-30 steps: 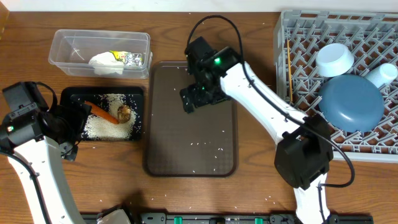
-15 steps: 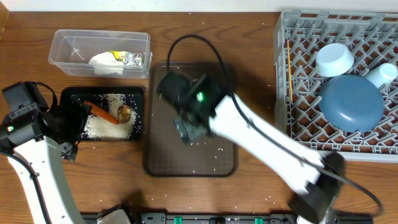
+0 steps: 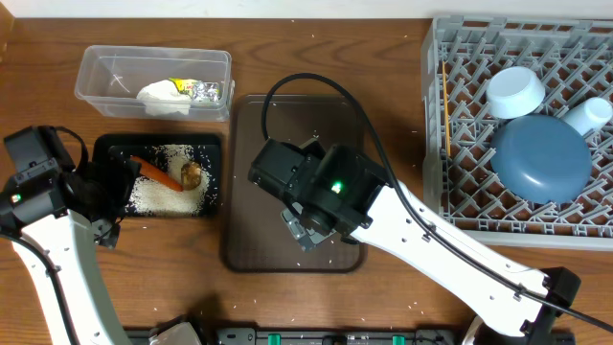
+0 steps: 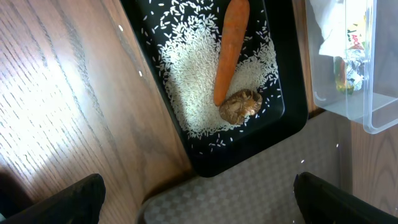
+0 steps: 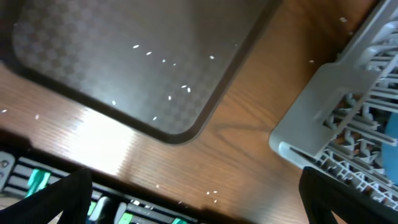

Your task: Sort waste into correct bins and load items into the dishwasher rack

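Note:
The black tray (image 3: 105,146) holds an orange carrot (image 3: 158,173), a brown food lump (image 3: 191,172) and white rice (image 3: 163,196); the left wrist view shows the carrot (image 4: 230,50), the lump (image 4: 240,104) and the rice (image 4: 186,81). The clear tub (image 3: 96,67) holds crumpled tissue (image 3: 161,96) and the shiny wrapper (image 3: 199,90). The grey rack (image 3: 436,144) holds the dark-blue plate (image 3: 541,158), a white cup (image 3: 515,91), a pale-blue cup (image 3: 586,115) and the chopsticks (image 3: 446,105). My left gripper (image 3: 117,189) is open and empty beside the black tray. My right gripper (image 3: 306,225) is open and empty over the dark-brown serving tray (image 3: 259,144).
Stray rice grains lie on the serving tray (image 5: 124,56) and on the wooden table near its front edge. The rack's corner (image 5: 348,124) shows at the right of the right wrist view. The tub (image 4: 348,106) adjoins the black tray (image 4: 249,149).
My right arm has swung from the far end of the serving tray toward its near end. The left arm has not moved.

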Robot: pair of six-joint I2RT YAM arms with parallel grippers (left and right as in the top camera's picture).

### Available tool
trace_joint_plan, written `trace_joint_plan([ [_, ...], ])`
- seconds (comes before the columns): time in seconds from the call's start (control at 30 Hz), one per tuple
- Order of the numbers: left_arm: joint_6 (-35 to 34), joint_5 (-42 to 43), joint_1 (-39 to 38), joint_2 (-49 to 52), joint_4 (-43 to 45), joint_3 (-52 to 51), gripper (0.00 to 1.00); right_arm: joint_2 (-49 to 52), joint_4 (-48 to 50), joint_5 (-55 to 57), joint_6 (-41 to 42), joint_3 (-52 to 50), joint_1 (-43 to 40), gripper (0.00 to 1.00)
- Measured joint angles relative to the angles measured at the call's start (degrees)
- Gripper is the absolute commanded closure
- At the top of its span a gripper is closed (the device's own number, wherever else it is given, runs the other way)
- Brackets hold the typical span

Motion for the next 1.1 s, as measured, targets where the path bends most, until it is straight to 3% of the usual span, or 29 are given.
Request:
trace_joint_plan([
  [0.33,0.0,0.0,0.0,0.0,0.0,0.0,0.02,-0.1,-3.5,-2.5,0.4,0.0,-2.0,0.01],
  [0.7,0.0,0.0,0.0,0.0,0.0,0.0,0.02,-2.7,8.2,-5.4,-4.5,0.0,-14.0,0.01],
  [0.93,0.0,0.0,0.0,0.0,0.0,0.0,0.02,-13.1,15.5,-5.8,-12.4,-2.2,-14.5,0.01],
  [1.1,0.0,0.0,0.0,0.0,0.0,0.0,0.02,-25.4,25.6,-8.5,-15.2,-14.5,-20.0,0.01],
])
